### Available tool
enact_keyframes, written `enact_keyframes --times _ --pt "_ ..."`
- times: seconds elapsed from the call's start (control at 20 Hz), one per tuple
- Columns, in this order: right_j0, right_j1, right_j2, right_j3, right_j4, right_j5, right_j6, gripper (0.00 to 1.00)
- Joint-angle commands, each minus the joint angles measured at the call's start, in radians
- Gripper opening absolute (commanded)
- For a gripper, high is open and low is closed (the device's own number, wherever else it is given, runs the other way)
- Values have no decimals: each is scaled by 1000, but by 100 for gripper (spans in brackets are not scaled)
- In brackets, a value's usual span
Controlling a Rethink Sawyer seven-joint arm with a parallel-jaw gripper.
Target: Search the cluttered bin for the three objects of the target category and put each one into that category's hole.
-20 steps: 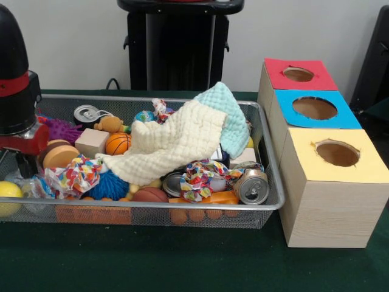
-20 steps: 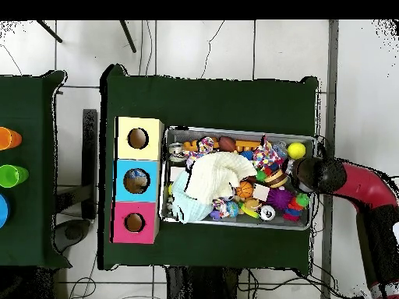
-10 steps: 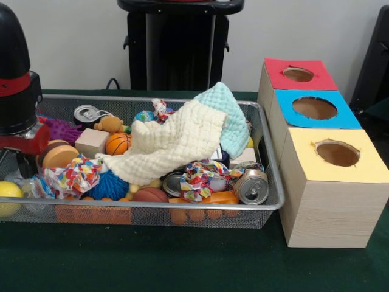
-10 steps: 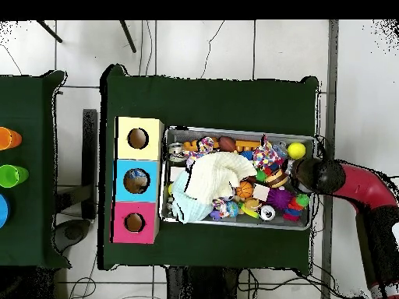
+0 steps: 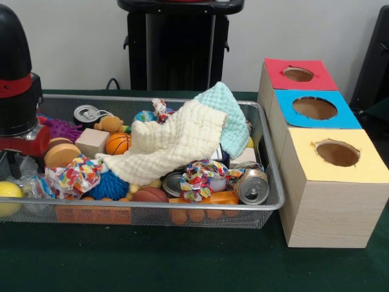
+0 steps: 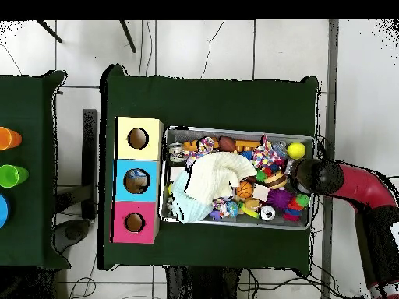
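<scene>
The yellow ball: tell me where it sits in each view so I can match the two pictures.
Front view: the yellow ball lies at the picture's left edge, in the near left corner of the bin.
Overhead view: the yellow ball lies in the bin's upper right corner, just above the arm's end.
Shared landmark: the cream cloth, heaped mid-bin.

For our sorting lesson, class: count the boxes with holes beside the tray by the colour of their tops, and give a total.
Red top: 1
Blue top: 1
Yellow top: 1
Total: 3 boxes, in a row beside the wire tray.
</scene>
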Motion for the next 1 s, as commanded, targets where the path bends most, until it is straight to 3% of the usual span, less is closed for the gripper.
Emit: enact_keyframes --times 0.05,0.7,1.0 --pt "-9 115 -16 5 -127 -174 -133 100" --pt "1 153 -37 7 -144 -237 -72 100" --pt "-34 132 0 64 -88 -202 -98 100"
